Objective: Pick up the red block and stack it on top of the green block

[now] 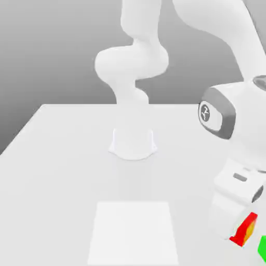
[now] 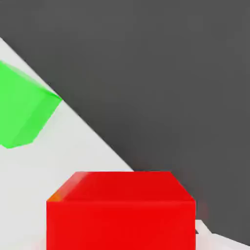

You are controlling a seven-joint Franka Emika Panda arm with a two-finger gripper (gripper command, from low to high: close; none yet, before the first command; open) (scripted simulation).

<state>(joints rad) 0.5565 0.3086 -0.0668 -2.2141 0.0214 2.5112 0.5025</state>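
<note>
Red block (image 2: 121, 212) sits directly in the claw: in the hand view it looms right under the camera, square-on, top face tilted. Claw narrow, closed on the block. Exterior view agrees: the red block (image 1: 243, 231) hangs at the lower tip of the white gripper (image 1: 236, 228), partly hidden by the hand, and looks lifted clear of the table (image 1: 62, 156) rather than resting on it. Judgement: held this way it can be carried but not yet set down flat; a level block should seat cleanly on another cube.

Just beyond the claw, off to one side: green block (image 2: 22, 110) resting on the table. In the exterior view the green block (image 1: 262, 248) is just beside the red one, toward that view's right and slightly lower, cut off by the frame edge. The two are near but apart; whether any edges overlap I cannot tell. Green sits turned relative to the red, one corner pointing toward the claw. Judgement: carry step under way, stacking not yet done; claw is short of being centred above green, and the yaw mismatch may need correcting before release.

Further out: table edge, then dark floor (image 2: 171, 73).

Farthest from the claw: arm base (image 1: 133, 143) mid-table, and a faint paler square patch (image 1: 132, 231) on the table surface. Neither bears on the stack.
</note>
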